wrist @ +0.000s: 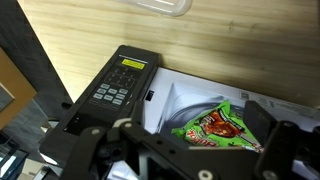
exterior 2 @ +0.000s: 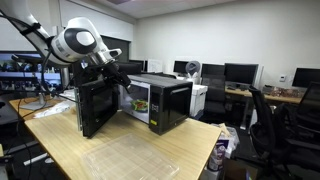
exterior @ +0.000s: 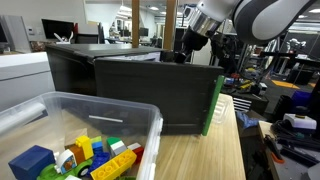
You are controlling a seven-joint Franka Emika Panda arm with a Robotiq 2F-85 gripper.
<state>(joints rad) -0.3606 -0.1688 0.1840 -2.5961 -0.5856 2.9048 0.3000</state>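
A black microwave (exterior 2: 165, 102) stands on the wooden table with its door (exterior 2: 95, 108) swung wide open. The wrist view looks into its white cavity, where a green snack bag (wrist: 215, 128) lies on the glass turntable (wrist: 180, 100). My gripper (wrist: 190, 152) hangs just in front of the opening, open, its dark fingers (wrist: 285, 140) spread to either side of the bag in the picture without touching it. In both exterior views the gripper (exterior 2: 125, 80) (exterior: 190, 45) is at the microwave's open front. The control panel (wrist: 118, 82) sits right of the cavity.
A clear plastic bin (exterior: 120, 110) with coloured toy blocks (exterior: 85, 150) stands on the table near the microwave (exterior: 150, 85); the edge of a separate clear plastic lid shows in the wrist view. Desks, monitors (exterior 2: 240, 72) and office chairs (exterior 2: 275, 115) surround the table (exterior 2: 130, 150).
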